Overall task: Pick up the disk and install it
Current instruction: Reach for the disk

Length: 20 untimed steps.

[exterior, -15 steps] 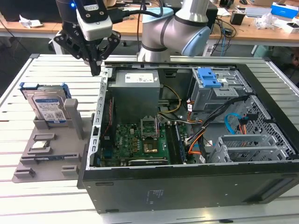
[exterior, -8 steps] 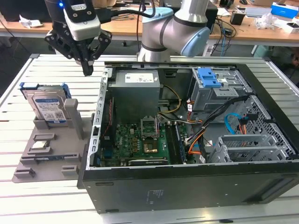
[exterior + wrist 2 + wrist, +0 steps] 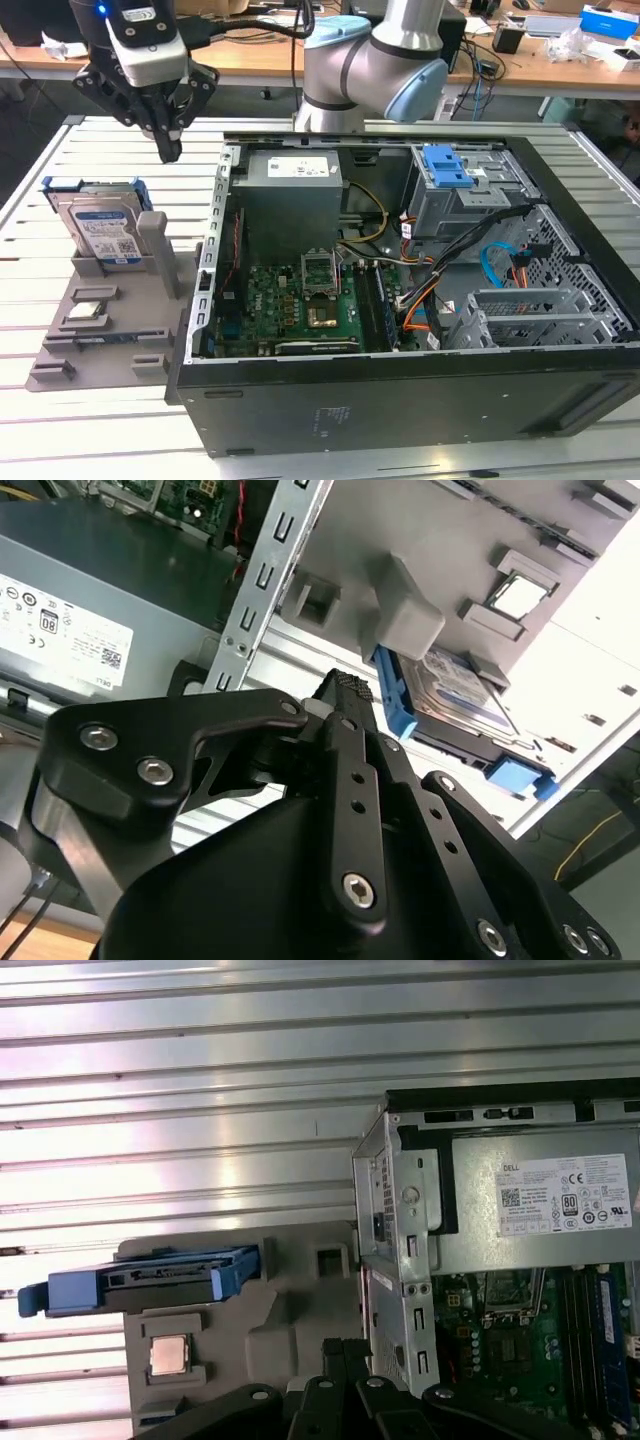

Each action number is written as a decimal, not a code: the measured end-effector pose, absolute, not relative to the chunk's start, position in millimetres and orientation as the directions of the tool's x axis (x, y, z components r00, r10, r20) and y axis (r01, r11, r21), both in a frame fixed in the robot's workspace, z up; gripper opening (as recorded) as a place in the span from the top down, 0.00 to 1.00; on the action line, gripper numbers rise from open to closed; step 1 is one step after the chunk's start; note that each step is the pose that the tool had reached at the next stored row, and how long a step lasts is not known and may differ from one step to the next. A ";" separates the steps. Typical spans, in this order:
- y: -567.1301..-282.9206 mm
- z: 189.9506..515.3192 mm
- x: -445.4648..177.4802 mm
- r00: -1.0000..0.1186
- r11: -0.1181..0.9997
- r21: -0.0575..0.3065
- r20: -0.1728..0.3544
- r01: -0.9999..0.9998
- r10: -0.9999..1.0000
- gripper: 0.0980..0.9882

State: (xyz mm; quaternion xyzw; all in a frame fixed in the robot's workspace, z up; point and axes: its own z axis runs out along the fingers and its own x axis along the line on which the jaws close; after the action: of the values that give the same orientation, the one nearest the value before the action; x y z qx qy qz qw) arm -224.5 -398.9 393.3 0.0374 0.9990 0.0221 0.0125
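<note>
The disk [image 3: 100, 228] stands on edge in a slot of a grey holder [image 3: 100, 340] on the slatted table, at the exterior view's left. It is silver with a white-and-blue label and blue rails. Both wrist views show it too: the disk [image 3: 150, 1280] edge-on, and the disk [image 3: 455, 690] behind a grey post. My gripper [image 3: 170, 150] hangs above the table behind the disk, slightly toward the open computer case [image 3: 400, 300]. Its black fingers [image 3: 345, 695] are shut together with nothing between them, and they are apart from the disk.
The case lies open with motherboard, power supply [image 3: 290, 175], cables, and a drive cage with a blue latch [image 3: 445, 168] at its far right. A small processor chip [image 3: 88, 310] sits on the holder. Desks with clutter stand behind the table.
</note>
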 end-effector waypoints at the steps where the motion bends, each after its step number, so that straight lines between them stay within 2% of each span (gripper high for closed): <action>1: -398.9 393.3 -227.2 -0.997 0.996 0.045 -0.023 0.074 0.075 0.99; 20: -398.8 393.3 -272.9 -0.997 0.996 0.045 -0.023 0.074 0.075 0.99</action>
State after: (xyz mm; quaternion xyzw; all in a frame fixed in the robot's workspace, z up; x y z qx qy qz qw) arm -272.9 -398.8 393.3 0.0374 0.9990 0.0221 0.0125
